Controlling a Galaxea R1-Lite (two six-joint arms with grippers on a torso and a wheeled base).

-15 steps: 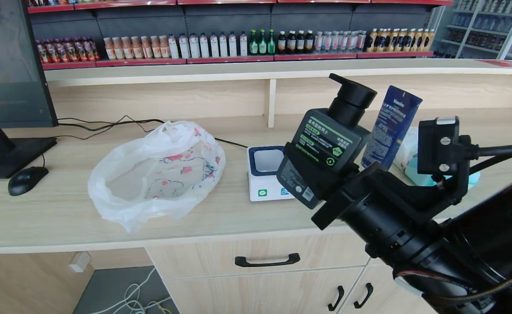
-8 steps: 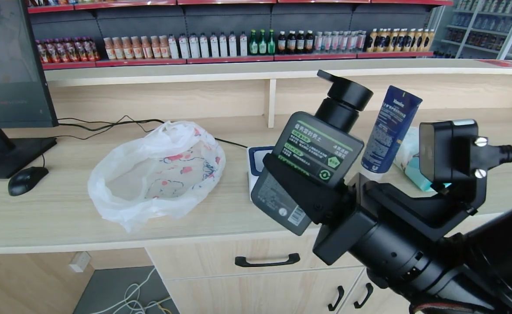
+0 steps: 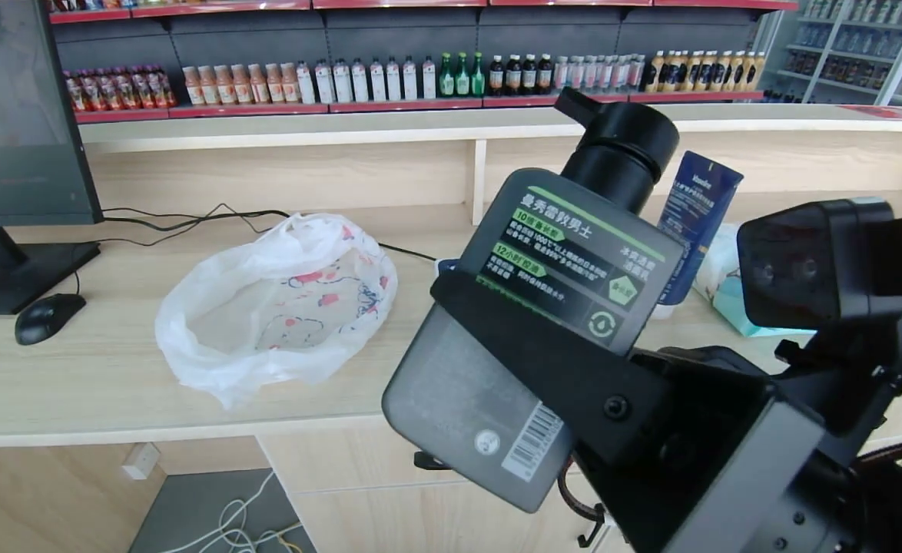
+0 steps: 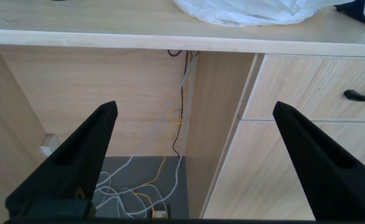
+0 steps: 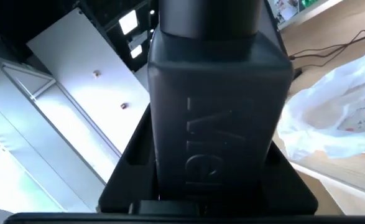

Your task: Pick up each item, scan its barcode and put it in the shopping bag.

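My right gripper [image 3: 524,349] is shut on a dark grey pump bottle [image 3: 574,253], held tilted and high above the counter's front edge, close to the head camera. Its barcode [image 3: 533,442] faces up near the bottle's base. In the right wrist view the bottle [image 5: 216,118] sits between the fingers [image 5: 129,165]. The white plastic shopping bag [image 3: 278,303] lies open on the counter to the left of the bottle. A sliver of the white scanner [image 3: 443,266] peeks out behind the bottle. My left gripper [image 4: 194,155] is open and holds nothing, below counter level and facing the cabinet.
A blue tube [image 3: 698,211] stands at the back right beside a teal-and-white pack [image 3: 727,299]. A monitor [image 3: 17,115] and a mouse [image 3: 48,316] sit at the counter's left, with cables [image 3: 190,219] behind the bag. Drinks line the far shelf [image 3: 420,77].
My right arm has raised the pump bottle up and toward the head camera, away from the scanner, which it now mostly hides. The bag and other items have not moved.
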